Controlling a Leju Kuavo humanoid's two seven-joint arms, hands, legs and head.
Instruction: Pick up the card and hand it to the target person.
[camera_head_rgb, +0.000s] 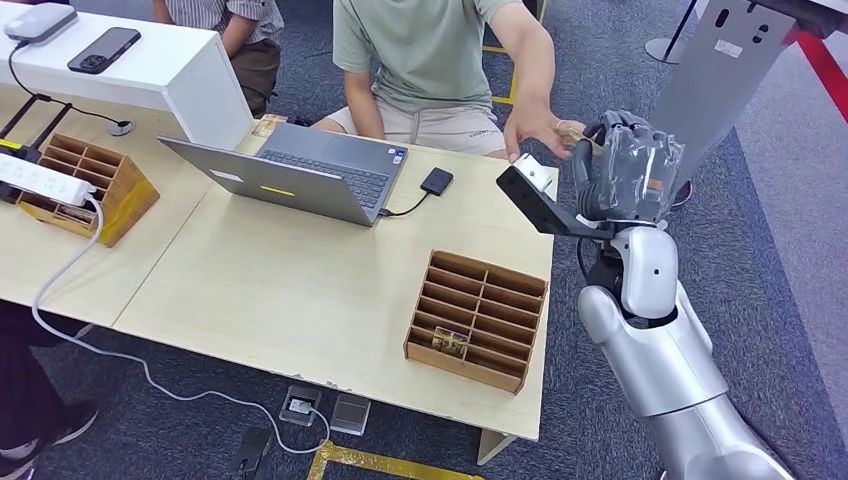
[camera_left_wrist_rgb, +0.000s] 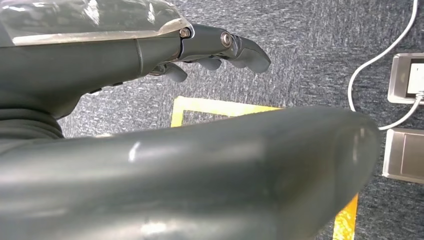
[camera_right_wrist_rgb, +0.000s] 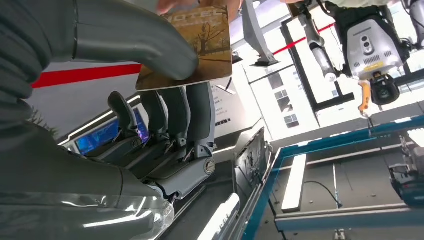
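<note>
While the right hand pinches the brown printed card between thumb and fingers, the seated person's hand touches it; only release remains, I judge.

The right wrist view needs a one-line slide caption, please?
Robot's right hand pinches the card while a person's hand grasps its far edge.

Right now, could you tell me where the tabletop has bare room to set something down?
The widest bare patch lies between the laptop and the near organizer. It is crowded at the far right corner, where the right hand holds the card at the person's hand.
</note>
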